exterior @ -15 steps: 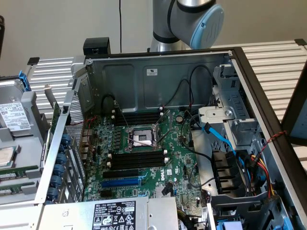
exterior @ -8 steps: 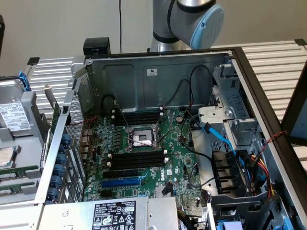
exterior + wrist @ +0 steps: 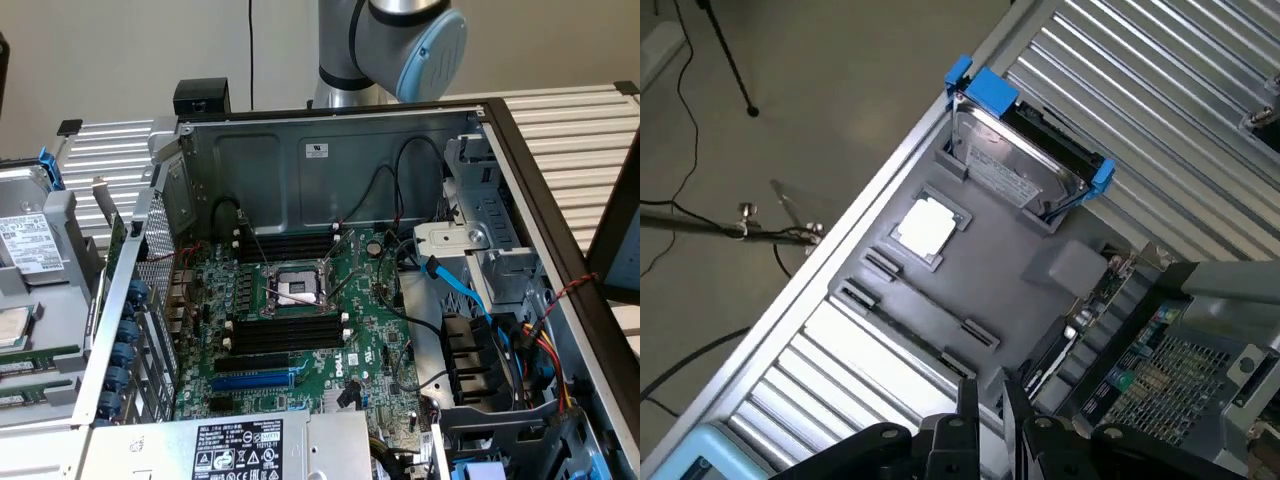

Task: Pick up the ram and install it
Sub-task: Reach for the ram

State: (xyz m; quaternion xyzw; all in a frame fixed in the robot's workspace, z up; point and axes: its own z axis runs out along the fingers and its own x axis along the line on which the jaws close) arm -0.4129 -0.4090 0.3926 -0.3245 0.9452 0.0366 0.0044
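Slatted metal table (image 3: 570, 130) carries an open computer case (image 3: 300, 165). A grey parts tray (image 3: 1030, 290) sits just beside the case on the exterior view's left.

Progress: judged to be at the very start. On the motherboard (image 3: 375, 300) both banks of black memory slots (image 3: 285, 333) look bare, with no green stick standing in any of them. The blue expansion slot (image 3: 255, 380) is likewise bare. Nothing is seated and nothing is lifted, so both the pick and the install are outstanding.

Location of the ram (image 3: 30, 352): read as the thin green strip in the tray near the exterior view's left edge. A second strip (image 3: 22, 398) of the same look lies just below it in that view. Identification is tentative, as chips and label are not discernible. In the wrist view the tray's long clipped grooves (image 3: 910, 335) lie past the hard drive (image 3: 1015, 165) and the square processor (image 3: 925, 228). Whether a stick sits in them cannot be told from above.

Orientation: the long axis runs across the exterior view, rising slightly toward its right, roughly parallel to the memory slots. Which end carries the label cannot be told.

State of the gripper (image 3: 989, 400): it hangs well above the tray, over the groove ends nearest the case. Its fingers (image 3: 968, 405) are spread, with nothing between them and touching nothing.
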